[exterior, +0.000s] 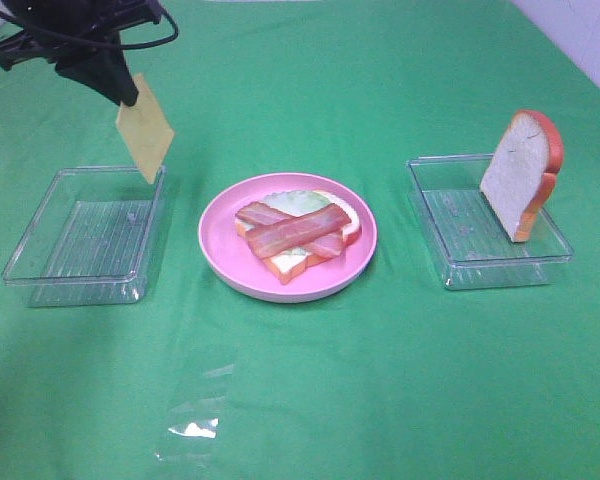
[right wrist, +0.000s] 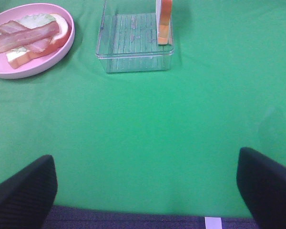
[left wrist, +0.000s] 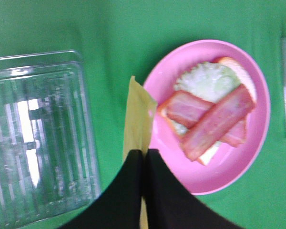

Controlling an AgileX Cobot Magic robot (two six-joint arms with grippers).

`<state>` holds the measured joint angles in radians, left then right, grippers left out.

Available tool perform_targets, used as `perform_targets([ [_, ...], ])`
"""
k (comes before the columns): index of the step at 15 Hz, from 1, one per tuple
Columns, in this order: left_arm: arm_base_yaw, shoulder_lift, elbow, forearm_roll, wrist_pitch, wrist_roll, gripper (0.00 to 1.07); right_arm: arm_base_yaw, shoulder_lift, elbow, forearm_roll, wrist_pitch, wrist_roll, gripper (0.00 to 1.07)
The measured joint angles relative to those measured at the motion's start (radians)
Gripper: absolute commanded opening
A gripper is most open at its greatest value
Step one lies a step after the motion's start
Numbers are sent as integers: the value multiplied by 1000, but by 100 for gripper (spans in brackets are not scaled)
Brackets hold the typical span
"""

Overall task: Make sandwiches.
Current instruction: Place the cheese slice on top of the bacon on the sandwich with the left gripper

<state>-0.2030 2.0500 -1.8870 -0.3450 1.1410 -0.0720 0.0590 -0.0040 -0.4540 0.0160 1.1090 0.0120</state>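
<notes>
Your left gripper [exterior: 126, 98] pinches the yellow cheese square [exterior: 144, 127] above the left tray [exterior: 85, 238]. Two bacon strips [exterior: 295, 230] cross on lettuce [exterior: 298, 203] on the pink plate [exterior: 220, 250]. Right gripper [right wrist: 143, 186] spread, empty.

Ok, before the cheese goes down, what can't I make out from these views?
- Left gripper: in the high view the arm is cut by the top edge; the wrist view shows its fingers shut on the cheese slice.
- Bottom bread slice: mostly covered by lettuce and bacon strips.
- Upright bread slice: cut off by the right wrist view's edge.
- Right gripper: absent from the high view.
</notes>
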Motion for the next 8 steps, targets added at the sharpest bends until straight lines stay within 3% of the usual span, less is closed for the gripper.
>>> perform_targets([
  [3,-81,-11,0,-146,-80,2,0,0,0,0,0,0,0,98],
  [8,-191,-1,0,-221,-202,4,0,0,0,0,0,0,0,98],
])
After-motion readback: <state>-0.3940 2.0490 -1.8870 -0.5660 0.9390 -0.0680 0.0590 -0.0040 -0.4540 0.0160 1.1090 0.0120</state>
